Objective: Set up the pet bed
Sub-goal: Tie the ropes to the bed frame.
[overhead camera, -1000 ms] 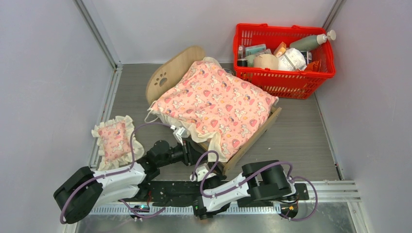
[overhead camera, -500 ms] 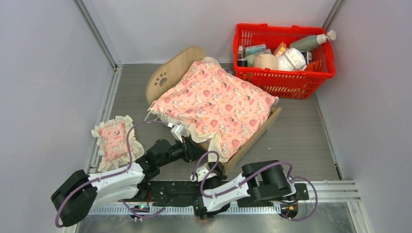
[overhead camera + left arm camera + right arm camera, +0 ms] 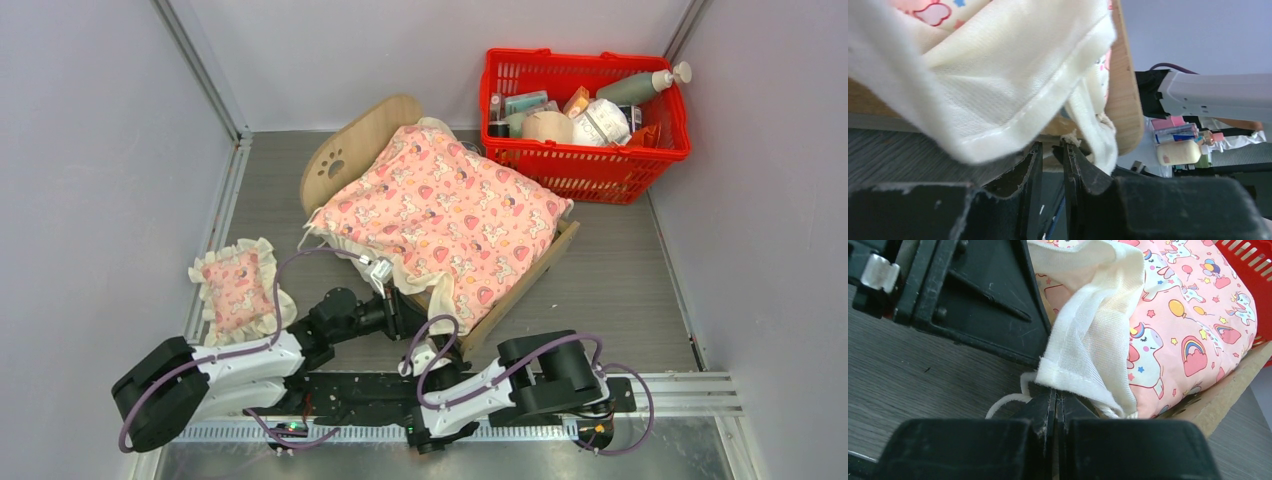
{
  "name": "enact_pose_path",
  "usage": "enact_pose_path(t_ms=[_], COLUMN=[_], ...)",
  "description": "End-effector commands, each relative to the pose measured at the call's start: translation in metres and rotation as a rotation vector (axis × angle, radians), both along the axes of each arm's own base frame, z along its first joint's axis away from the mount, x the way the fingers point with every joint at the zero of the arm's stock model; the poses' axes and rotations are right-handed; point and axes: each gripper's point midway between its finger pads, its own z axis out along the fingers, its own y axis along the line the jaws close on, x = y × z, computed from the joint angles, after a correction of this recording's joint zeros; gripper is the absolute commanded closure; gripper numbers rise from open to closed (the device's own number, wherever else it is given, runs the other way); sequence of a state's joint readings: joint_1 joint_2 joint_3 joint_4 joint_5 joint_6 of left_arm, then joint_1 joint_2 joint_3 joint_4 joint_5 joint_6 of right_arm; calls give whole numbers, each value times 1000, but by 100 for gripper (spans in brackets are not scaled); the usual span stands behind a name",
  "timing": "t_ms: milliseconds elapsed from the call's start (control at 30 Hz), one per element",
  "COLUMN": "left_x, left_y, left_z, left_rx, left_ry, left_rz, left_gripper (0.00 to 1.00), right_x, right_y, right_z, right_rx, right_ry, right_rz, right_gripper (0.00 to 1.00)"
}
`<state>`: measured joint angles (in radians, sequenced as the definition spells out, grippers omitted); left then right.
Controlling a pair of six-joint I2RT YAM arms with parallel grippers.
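The pet bed (image 3: pixel 352 148) stands mid-table, its paw-print headboard far left and its footboard near right. The pink blanket (image 3: pixel 450 205) covers it and hides the mattress. My left gripper (image 3: pixel 385 275) is at the bed's near long side, under the hanging cream frill (image 3: pixel 988 95). In the left wrist view its fingertips (image 3: pixel 1050 145) stand a narrow gap apart with nothing between them. My right gripper (image 3: pixel 438 348) sits by the near corner. Its fingers (image 3: pixel 1056 391) are shut, and the frill hem (image 3: pixel 1073 382) lies against their tips. The small pink pillow (image 3: pixel 235 288) lies flat at the left.
A red basket (image 3: pixel 585 165) full of bottles and packets stands at the back right, close to the bed. Grey walls close in the table on both sides. The bed's wooden side (image 3: pixel 1228 390) runs beside my right gripper.
My left gripper has slid right along the bed's near side, under the frill, and its jaws have narrowed. My right arm has shifted slightly right. The blanket and pillow lie as before.
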<state>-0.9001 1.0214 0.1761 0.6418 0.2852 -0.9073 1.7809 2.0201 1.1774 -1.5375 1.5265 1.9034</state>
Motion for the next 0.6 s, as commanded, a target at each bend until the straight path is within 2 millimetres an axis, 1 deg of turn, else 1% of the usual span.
enact_pose_path(t_ms=[0,67,167,400,567], left_x=[-7,-7,-7,-12,-15], left_y=[-6,-6,-6,-8,-3], left_z=[29,24,19,20,16], left_rx=[-102,-89,-77,-98,-94], left_ry=[-55,-46,-37,-22,-15], left_rz=[-39,-35,-36,-65,-55], left_gripper=[75,75,75,75,75], right_x=[1,1,1,3,5], right_y=[29,27,29,38,43], right_z=[50,50,53,52,53], right_rx=[142,147,121,69,58], right_ry=[-170,-168,-178,-196,-202], right_rz=[208,209,204,185,174], right_gripper=[95,95,95,95,95])
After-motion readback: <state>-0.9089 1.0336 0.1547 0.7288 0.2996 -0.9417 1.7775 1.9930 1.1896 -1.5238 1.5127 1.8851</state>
